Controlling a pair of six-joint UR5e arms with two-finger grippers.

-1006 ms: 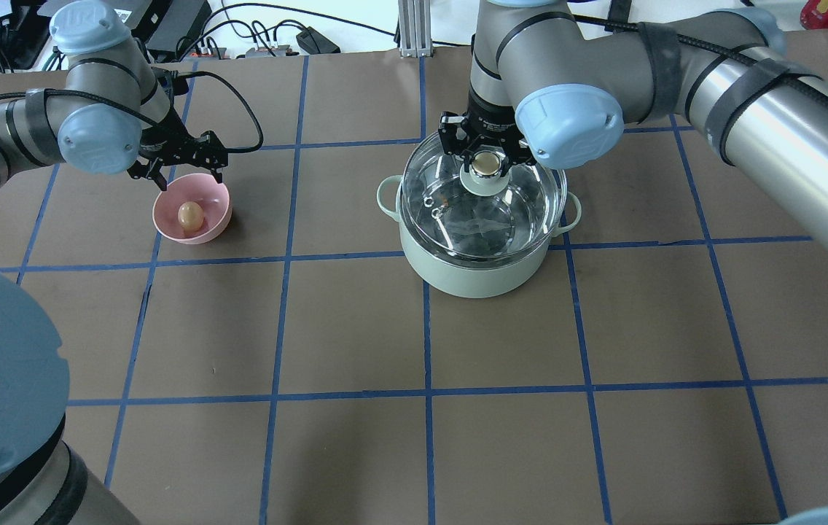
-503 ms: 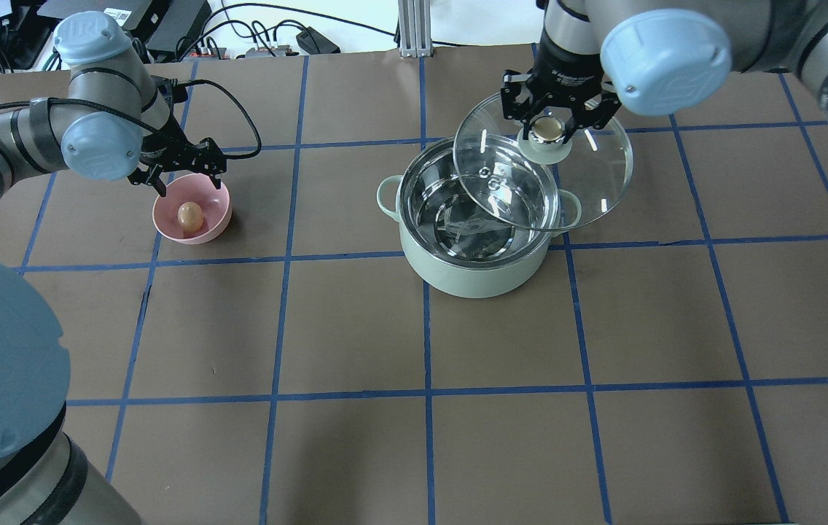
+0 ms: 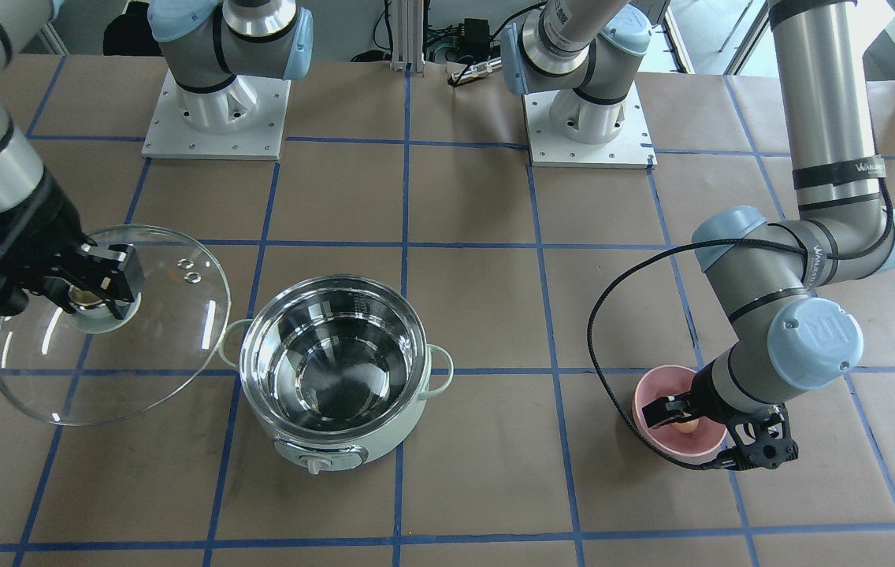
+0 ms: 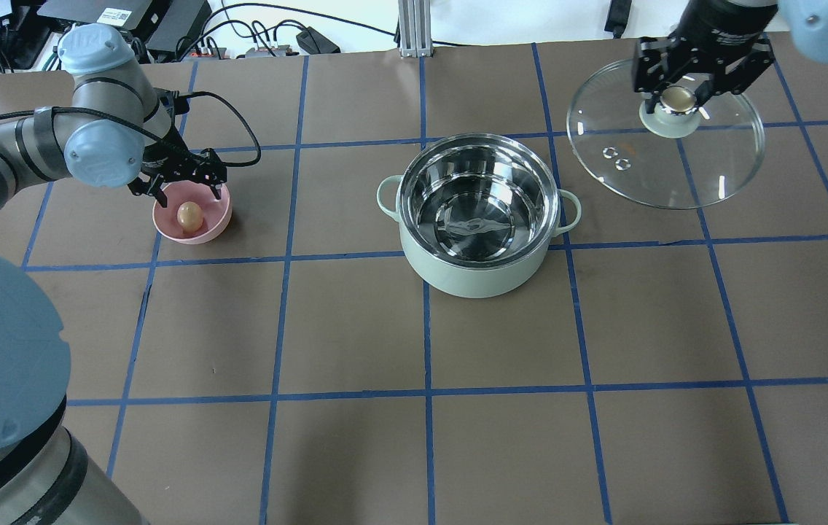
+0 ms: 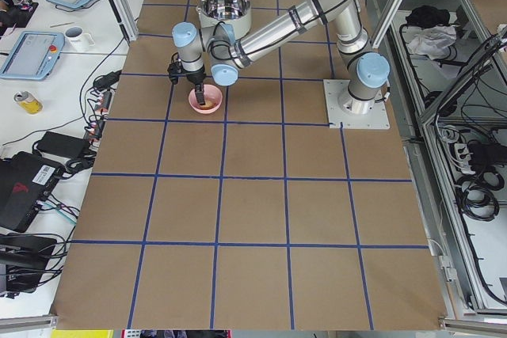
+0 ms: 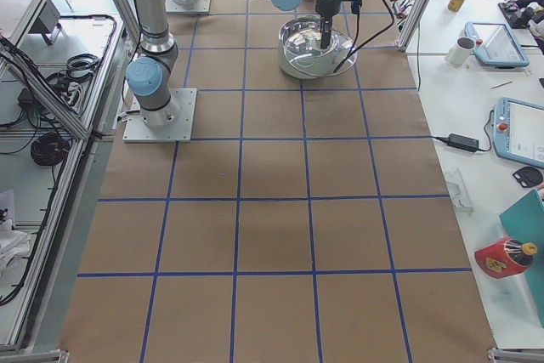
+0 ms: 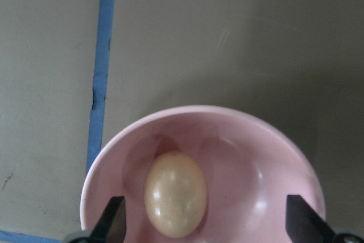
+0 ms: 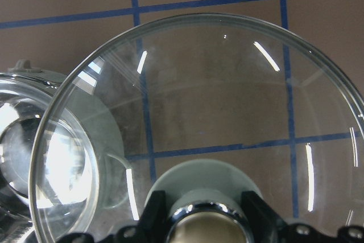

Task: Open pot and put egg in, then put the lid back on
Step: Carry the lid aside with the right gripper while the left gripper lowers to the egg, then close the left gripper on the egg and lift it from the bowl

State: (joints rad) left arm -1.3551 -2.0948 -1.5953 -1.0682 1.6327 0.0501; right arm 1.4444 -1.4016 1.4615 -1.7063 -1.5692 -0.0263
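pot (image 4: 479,281) open, egg pickup in hand. right gripper (image 4: 679,96) clamped on the lid (image 4: 665,164) at its centre, glass hanging below the jaws, well aside of the pot. left gripper (image 4: 190,194) pointing down over pink bowl (image 4: 219,224), jaws wide, egg (image 4: 190,216) between them, off-centre. next, probably: lower, centre, close gently.

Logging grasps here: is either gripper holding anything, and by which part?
The right gripper holds the lid by its knob. The left gripper, open over the egg, holds nothing.
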